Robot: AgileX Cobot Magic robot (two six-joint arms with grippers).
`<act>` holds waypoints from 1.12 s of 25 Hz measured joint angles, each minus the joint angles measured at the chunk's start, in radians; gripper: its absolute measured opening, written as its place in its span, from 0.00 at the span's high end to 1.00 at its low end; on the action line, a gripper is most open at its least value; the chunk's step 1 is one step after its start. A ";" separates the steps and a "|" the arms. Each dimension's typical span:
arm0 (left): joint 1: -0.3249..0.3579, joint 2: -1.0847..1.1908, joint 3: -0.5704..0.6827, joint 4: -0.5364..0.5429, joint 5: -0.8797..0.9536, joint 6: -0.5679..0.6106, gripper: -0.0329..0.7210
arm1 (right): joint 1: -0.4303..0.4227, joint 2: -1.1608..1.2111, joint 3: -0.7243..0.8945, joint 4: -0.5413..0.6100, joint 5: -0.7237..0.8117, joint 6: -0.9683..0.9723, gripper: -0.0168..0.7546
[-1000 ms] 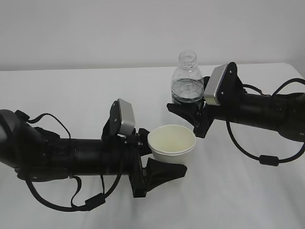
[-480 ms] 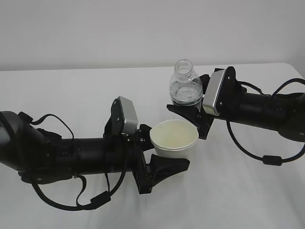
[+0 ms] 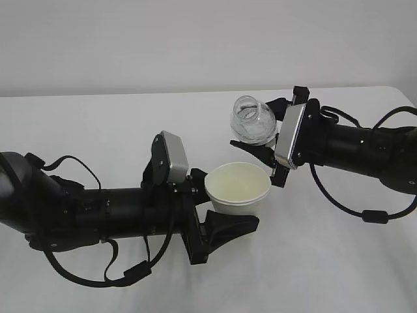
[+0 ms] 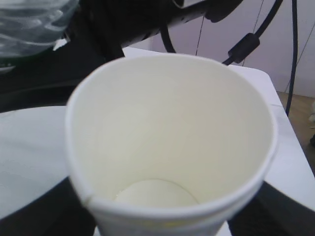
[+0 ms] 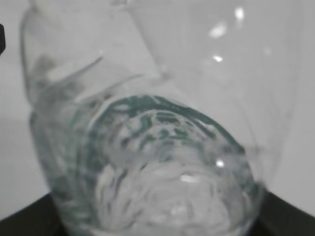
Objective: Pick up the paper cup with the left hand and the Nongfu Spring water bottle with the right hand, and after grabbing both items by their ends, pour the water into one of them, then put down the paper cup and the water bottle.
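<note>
Exterior view: nearest me, my left hand (image 3: 225, 218) lies low and almost level above the table's (image 3: 98, 124) front half, fingers clamped round the paper cup (image 3: 237, 189), held upright with its mouth open to catch a pour. Just behind it, the right hand (image 3: 268, 155) reaches in from the right edge, wrist rolled, gripping the Nongfu Spring water bottle (image 3: 253, 121) tilted neck-first toward the cup. I see no water falling.
</note>
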 joint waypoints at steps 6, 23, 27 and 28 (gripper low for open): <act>0.000 0.000 0.000 0.009 0.000 0.001 0.27 | 0.000 0.000 0.000 0.020 0.000 -0.134 0.37; 0.050 0.000 0.000 0.010 0.000 0.002 0.27 | 0.000 0.000 0.000 0.135 0.000 -0.362 0.37; 0.050 0.000 0.000 0.011 0.000 0.002 0.27 | 0.000 0.000 0.000 0.155 -0.007 -0.403 0.37; 0.051 0.000 0.000 0.011 0.000 0.002 0.27 | 0.000 0.000 0.000 0.158 -0.009 -0.411 0.37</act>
